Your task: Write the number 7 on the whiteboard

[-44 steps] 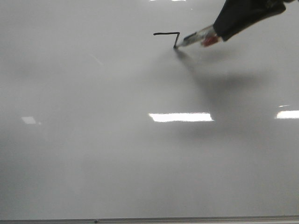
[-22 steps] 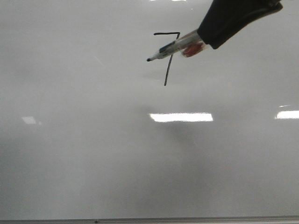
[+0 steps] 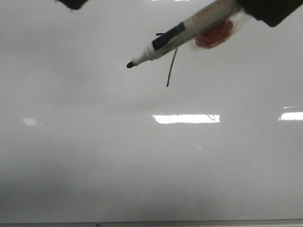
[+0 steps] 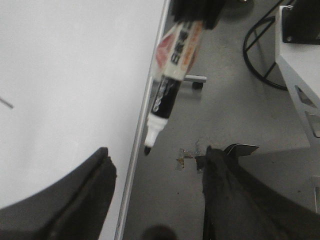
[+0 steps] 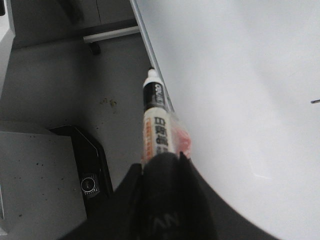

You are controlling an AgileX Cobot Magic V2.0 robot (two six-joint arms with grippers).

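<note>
The whiteboard fills the front view. The number 7 is drawn on it in thin black; its slanted downstroke shows, and the top bar is mostly hidden behind the marker. My right gripper is shut on the white marker, whose black tip is lifted off the board. In the right wrist view the gripper clamps the marker beside the whiteboard. My left gripper is open and empty, over the board's edge, with the marker above it.
Bright glare patches lie on the board. Its thin metal bottom edge runs along the front. Off the board are grey floor, black cables, a white frame and a black box.
The marker finished the downstroke of the 7, then lifted off the board and came towards the camera. A dark part of the left arm entered at the top left.
</note>
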